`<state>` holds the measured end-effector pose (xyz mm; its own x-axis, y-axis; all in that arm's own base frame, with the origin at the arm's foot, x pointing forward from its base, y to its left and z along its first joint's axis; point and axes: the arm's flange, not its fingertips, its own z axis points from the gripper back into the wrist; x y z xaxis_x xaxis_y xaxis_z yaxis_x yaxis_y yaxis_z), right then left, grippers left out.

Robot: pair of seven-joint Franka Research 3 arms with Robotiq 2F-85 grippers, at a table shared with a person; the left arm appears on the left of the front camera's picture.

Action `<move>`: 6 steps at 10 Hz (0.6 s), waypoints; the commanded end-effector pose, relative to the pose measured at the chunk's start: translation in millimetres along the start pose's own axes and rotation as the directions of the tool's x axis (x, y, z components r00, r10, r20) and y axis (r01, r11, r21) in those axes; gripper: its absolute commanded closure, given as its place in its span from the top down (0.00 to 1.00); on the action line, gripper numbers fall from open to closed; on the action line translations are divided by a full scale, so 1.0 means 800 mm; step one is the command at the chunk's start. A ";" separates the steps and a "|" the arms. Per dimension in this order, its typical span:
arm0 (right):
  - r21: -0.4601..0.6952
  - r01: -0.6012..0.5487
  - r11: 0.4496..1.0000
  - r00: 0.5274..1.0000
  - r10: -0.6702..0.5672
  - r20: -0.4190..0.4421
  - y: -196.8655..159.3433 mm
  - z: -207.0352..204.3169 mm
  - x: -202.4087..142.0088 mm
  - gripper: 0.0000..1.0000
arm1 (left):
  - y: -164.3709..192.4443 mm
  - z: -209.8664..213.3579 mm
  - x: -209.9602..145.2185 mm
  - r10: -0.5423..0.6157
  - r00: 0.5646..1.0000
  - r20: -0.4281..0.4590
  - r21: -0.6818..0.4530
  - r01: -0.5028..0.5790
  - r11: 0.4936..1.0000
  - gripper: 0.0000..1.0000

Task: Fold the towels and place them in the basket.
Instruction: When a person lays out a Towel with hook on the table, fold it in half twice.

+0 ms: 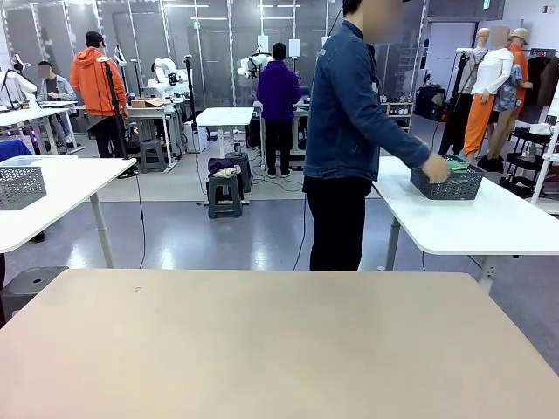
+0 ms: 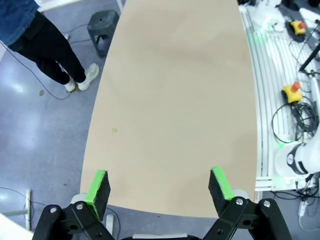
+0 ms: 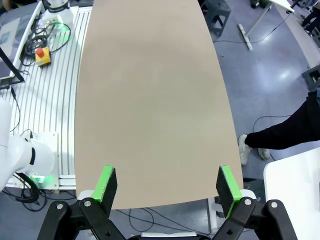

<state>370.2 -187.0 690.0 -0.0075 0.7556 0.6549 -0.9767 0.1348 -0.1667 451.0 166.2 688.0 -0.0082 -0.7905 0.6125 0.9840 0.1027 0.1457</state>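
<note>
The dark mesh basket (image 1: 447, 185) stands on a white side table (image 1: 489, 223) at the far right. A person in a denim jacket has a hand (image 1: 435, 168) at its rim. Greenish towel cloth (image 1: 457, 164) shows inside the basket. My left gripper (image 2: 160, 187) hangs open high over the bare beige table (image 2: 175, 100), nothing between its green pads. My right gripper (image 3: 167, 185) is also open and empty above the same table (image 3: 150, 100). The beige table (image 1: 262, 349) fills the near half of the front view.
A paler grey mesh basket (image 1: 19, 186) sits on a white table at the left. The person's legs (image 2: 50, 55) and a grey stool (image 2: 102, 22) are beside the table's far edge. Cables and red stop buttons (image 3: 42, 55) lie on the robot's side.
</note>
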 end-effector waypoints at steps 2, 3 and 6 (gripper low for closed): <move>-0.009 -0.009 1.000 1.000 0.009 0.002 0.000 0.002 -0.003 1.00 | 0.004 0.002 -0.001 -0.008 1.000 0.000 0.001 0.008 1.000 1.00; -0.009 -0.009 1.000 1.000 0.009 0.002 0.000 0.002 -0.003 1.00 | 0.004 0.002 -0.001 -0.008 1.000 0.000 0.001 0.008 1.000 1.00; -0.009 -0.009 1.000 1.000 0.009 0.002 0.000 0.002 -0.003 1.00 | 0.004 0.002 -0.001 -0.008 1.000 0.000 0.001 0.008 1.000 1.00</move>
<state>369.8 -190.1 689.0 -0.0026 0.7561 0.6544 -0.9761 0.1404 -0.1661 454.0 167.7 687.3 -0.0066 -0.7920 0.6104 0.9840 0.1037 0.1451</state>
